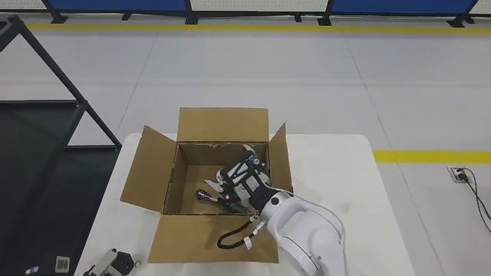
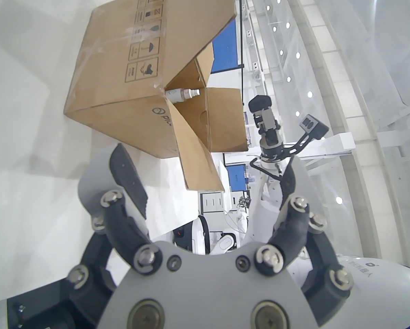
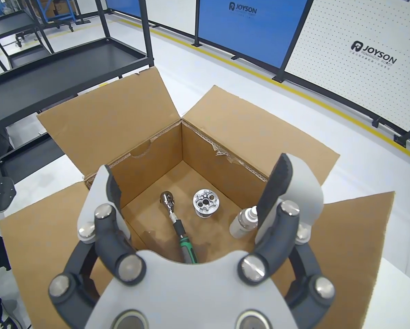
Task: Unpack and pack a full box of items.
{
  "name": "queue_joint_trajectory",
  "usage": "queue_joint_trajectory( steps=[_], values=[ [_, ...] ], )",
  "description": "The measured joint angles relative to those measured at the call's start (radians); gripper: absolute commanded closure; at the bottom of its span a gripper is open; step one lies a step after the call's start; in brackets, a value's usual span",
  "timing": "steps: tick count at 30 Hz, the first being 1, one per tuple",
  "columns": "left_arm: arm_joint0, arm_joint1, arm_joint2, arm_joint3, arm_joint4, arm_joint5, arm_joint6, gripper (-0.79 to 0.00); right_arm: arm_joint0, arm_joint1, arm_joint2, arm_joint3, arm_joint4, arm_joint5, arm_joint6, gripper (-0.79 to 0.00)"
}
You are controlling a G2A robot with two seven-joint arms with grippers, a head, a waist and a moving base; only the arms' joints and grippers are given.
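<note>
Counter (image 1: pixel 337 161) bears the box (image 1: pixel 222 123), over which the right tool (image 3: pixel 194 169) hangs spread and empty, ratchet (image 3: pixel 174 217) beneath lying 10-to-4 from above.

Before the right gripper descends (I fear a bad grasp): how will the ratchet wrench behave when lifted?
The ratchet wrench looks like rigid metal, probably stiff and heavy for its size. Lying flat on the box floor, it shouldn't roll far. Its green grip probably slips less than the shiny shaft.

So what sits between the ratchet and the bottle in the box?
A round metal hub, on the box floor between the ratchet head and the bottle, touching neither; the right wrist view shows it.
</note>
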Motion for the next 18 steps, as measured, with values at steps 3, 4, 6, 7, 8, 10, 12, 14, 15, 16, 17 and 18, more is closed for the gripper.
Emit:
queue_joint_trajectory(
  steps=[3, 4, 6, 7, 8, 10, 12, 14, 15, 16, 17, 18],
  values=[
    [-0.015, -0.002, 0.003, -0.006, -0.024, 0.010, 0.026, -0.785, -0.013, 0.003, 0.021, -0.045, 0.043, -0.002, -0.014, 0.000],
    [-0.021, -0.002, 0.001, -0.006, -0.035, 0.015, 0.037, -0.391, -0.018, 0.004, 0.031, -0.061, 0.059, 0.002, -0.013, 0.000],
    [-0.029, -0.002, -0.003, -0.008, -0.037, 0.019, 0.040, -0.265, -0.025, 0.005, 0.045, -0.080, 0.093, 0.009, -0.007, 0.000],
    [-0.033, -0.002, -0.009, -0.012, -0.030, 0.018, 0.042, -0.175, -0.030, 0.005, 0.056, -0.090, 0.122, 0.016, -0.002, 0.000],
    [-0.035, -0.002, -0.013, -0.016, -0.025, 0.017, 0.043, -0.037, -0.033, 0.005, 0.066, -0.096, 0.146, 0.024, 0.004, 0.000],
    [-0.041, -0.001, -0.024, -0.028, -0.015, 0.015, 0.046, 0.000, -0.036, 0.005, 0.090, -0.105, 0.214, 0.048, 0.020, 0.000],
    [-0.046, 0.000, -0.033, -0.040, -0.001, 0.014, 0.048, 0.000, -0.034, 0.005, 0.113, -0.109, 0.281, 0.065, 0.038, 0.000],
    [-0.053, 0.001, -0.041, -0.050, 0.017, 0.014, 0.048, 0.000, -0.030, 0.006, 0.142, -0.115, 0.354, 0.079, 0.056, 0.000],
    [-0.056, 0.001, -0.044, -0.053, 0.025, 0.015, 0.050, -0.068, -0.030, 0.007, 0.154, -0.117, 0.382, 0.082, 0.060, 0.000],
    [-0.058, 0.001, -0.048, -0.056, 0.037, 0.019, 0.053, -0.785, -0.030, 0.007, 0.160, -0.119, 0.401, 0.084, 0.062, -0.262],
    [-0.059, 0.001, -0.049, -0.057, 0.042, 0.022, 0.054, -0.785, -0.030, 0.007, 0.161, -0.119, 0.402, 0.084, 0.062, -0.785],
    [-0.059, 0.001, -0.049, -0.057, 0.044, 0.023, 0.055, -0.785, -0.030, 0.007, 0.160, -0.119, 0.400, 0.084, 0.062, -0.785]
  ],
)
